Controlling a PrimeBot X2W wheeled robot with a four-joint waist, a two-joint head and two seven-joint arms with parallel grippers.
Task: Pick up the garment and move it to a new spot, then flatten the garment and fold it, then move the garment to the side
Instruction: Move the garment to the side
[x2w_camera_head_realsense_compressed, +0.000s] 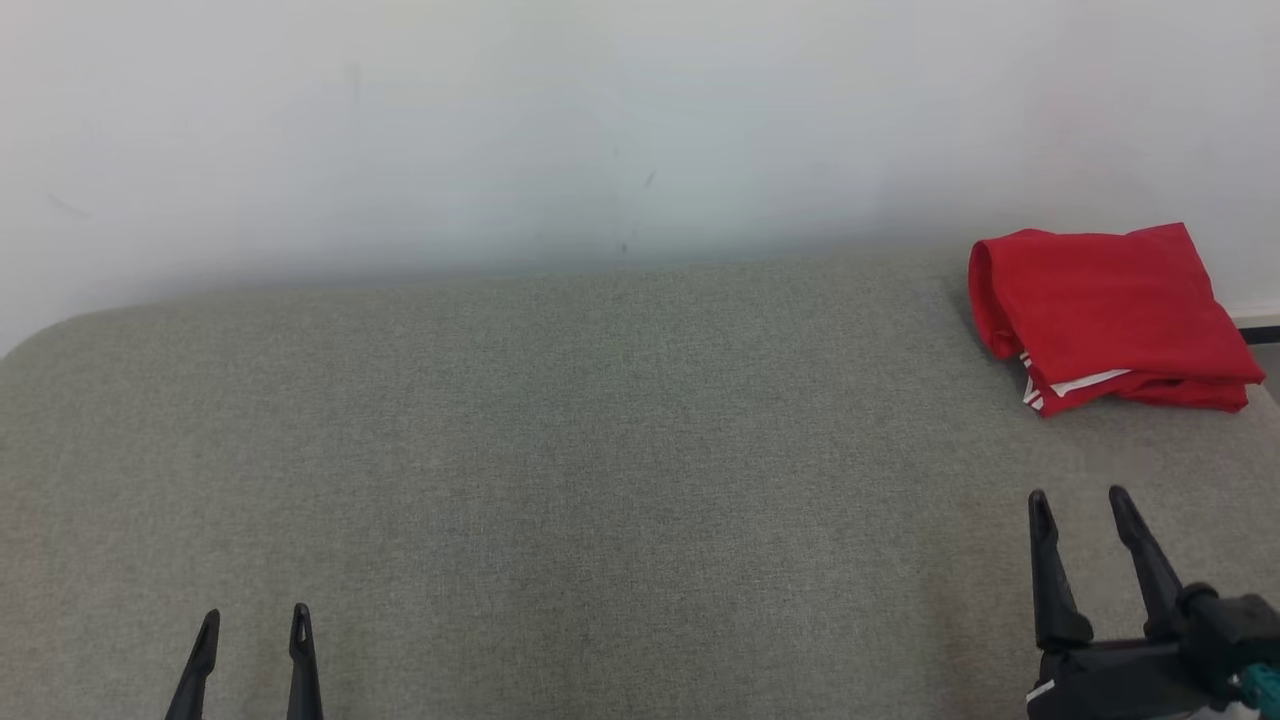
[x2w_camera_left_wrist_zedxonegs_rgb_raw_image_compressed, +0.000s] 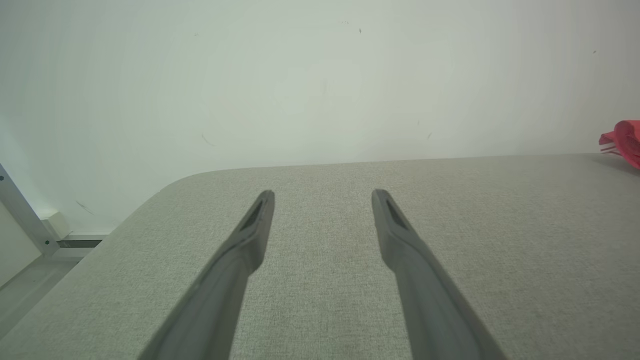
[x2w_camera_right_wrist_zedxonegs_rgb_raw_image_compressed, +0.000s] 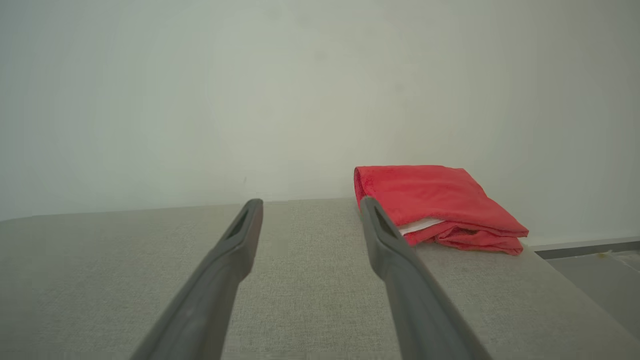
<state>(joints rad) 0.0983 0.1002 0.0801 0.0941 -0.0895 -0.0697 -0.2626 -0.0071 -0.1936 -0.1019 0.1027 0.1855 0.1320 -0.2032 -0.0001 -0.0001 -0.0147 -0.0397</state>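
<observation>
Here, your head view places the folded red garment (x2w_camera_head_realsense_compressed: 1105, 305) at the far right corner of the grey surface (x2w_camera_head_realsense_compressed: 600, 450), ahead of the right gripper (x2w_camera_head_realsense_compressed: 1077, 493). The left wrist view catches just its red edge, the right wrist view its stacked folds side-on. Jaws stand apart and empty on the left gripper (x2w_camera_head_realsense_compressed: 255, 612) and the right.

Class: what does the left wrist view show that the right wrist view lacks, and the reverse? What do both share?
Left wrist view, not the right: the open left pincer, a pale metal bar and the rounded corner of the grey woven fabric surface. Right wrist view, not the left: the open right pincer and the whole folded red fabric garment. Both: that surface, the white wall, and the garment, a mere sliver in the left wrist view.
</observation>
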